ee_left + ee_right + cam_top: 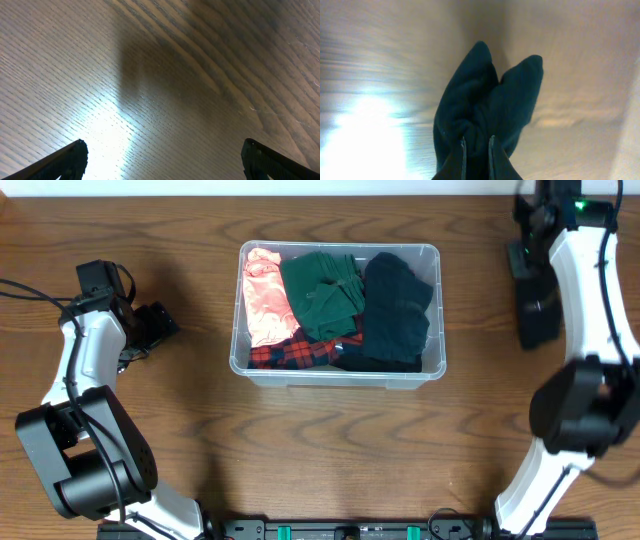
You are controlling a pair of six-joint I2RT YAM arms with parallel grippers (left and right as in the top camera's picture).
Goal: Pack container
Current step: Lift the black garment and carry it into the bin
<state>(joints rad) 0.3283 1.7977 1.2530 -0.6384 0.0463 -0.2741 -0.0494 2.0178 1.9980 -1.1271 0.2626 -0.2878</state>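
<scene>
The clear plastic container (244, 365) stands mid-table. It holds a pink garment (265, 295), a green garment (322, 290), a dark navy garment (395, 310) and a red plaid cloth (290, 354). My right gripper (527, 272) is to the right of the container at the far right of the table, shut on a dark garment (538, 315). In the right wrist view the fingers (476, 145) pinch this dark cloth (485, 95), which hangs over the wood. My left gripper (152, 326) is left of the container, open and empty, its fingers (164, 147) wide apart over bare wood.
The wooden table (330, 450) runs under everything. Black cables (30, 288) lie at the far left by the left arm. The right arm's white links (590, 300) stand along the right edge.
</scene>
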